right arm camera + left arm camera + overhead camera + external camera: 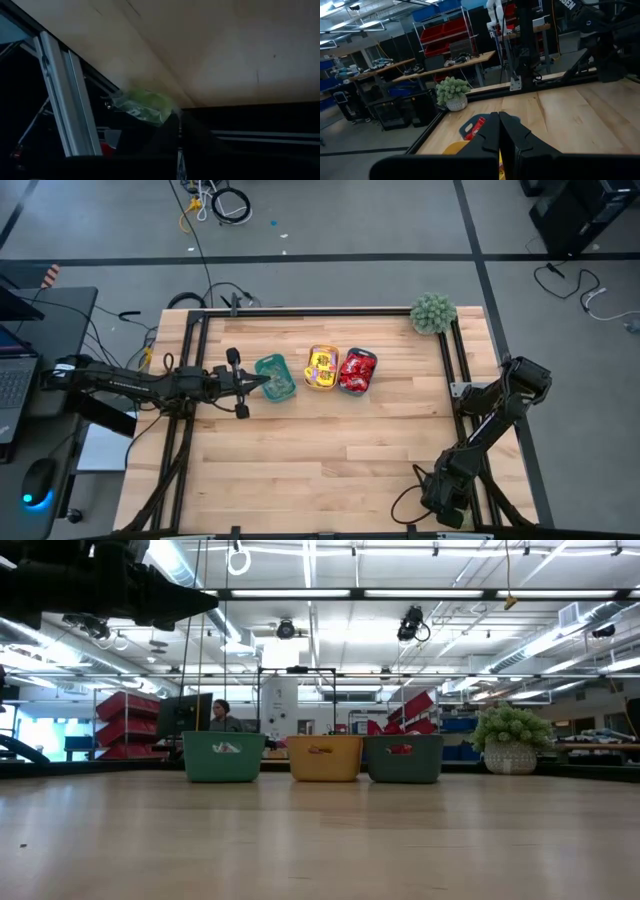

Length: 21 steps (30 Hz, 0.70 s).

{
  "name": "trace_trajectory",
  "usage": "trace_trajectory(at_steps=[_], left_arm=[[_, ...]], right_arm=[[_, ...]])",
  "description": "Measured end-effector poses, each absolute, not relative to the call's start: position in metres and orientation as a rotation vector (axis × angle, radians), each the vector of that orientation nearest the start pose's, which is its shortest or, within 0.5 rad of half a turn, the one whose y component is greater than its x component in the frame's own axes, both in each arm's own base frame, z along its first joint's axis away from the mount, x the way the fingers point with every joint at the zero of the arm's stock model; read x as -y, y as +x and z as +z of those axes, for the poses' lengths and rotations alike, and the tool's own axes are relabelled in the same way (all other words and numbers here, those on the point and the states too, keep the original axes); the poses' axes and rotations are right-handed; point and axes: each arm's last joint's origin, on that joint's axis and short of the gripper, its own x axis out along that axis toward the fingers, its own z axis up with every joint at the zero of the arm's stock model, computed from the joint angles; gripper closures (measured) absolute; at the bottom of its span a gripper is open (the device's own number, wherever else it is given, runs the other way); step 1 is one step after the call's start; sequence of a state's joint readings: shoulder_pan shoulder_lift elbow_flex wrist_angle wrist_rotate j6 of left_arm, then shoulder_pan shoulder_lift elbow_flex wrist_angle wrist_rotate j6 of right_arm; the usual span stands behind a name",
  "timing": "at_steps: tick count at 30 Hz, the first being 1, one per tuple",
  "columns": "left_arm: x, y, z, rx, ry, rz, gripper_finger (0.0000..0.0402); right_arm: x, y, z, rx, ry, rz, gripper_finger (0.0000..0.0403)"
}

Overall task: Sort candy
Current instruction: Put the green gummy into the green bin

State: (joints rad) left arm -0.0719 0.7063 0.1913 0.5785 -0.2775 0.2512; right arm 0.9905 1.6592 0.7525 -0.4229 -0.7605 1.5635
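High view showed three trays in a row toward the far side of the desk (pixel 330 460): a teal tray (pixel 275 377), a yellow tray (pixel 322 369) and a blue tray (pixel 357 371). Candy was already sorted into them: red packets (pixel 354 370) in the blue tray, yellow packets (pixel 321 368) in the yellow tray, and pale pieces (too small to identify) in the teal tray. No loose candy was visible on the open desk surface.

Left claw (pixel 262 385) was extended level over the desk, its tip at the near rim of the teal tray. In the left wrist view its fingers (pixel 492 132) met with no gap; the claw was clenched and nothing could be seen held between them. Whether a small piece was pinched there could not be determined.

Right claw (pixel 177 132) was closing low over the desk's right near corner. Its wrist view showed a pale green wrapped piece (pixel 142 106) near the finger tips, but whether the fingers were closed on it could not be told.

Assessment: the step in hand appeared to be the right claw picking up the pale green wrapped piece. To do it well, the right claw should be closed firmly on the piece before lifting. The fuzzy plant (pixel 433 312) stood well clear.
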Motion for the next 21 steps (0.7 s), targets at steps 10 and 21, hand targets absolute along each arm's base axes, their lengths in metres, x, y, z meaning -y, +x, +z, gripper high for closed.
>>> trace_trajectory(at_steps=[10,21], left_arm=[[0.003,0.157,0.215,0.060,0.235,0.217,0.0401],[0.003,0.157,0.216,0.073,0.233,0.219,0.0401]], right_arm=[[-0.223,0.147,0.137,-1.982,0.710,-0.077,0.0403],[-0.181,0.190,0.147,-1.571,0.625,-0.237,0.0403]])
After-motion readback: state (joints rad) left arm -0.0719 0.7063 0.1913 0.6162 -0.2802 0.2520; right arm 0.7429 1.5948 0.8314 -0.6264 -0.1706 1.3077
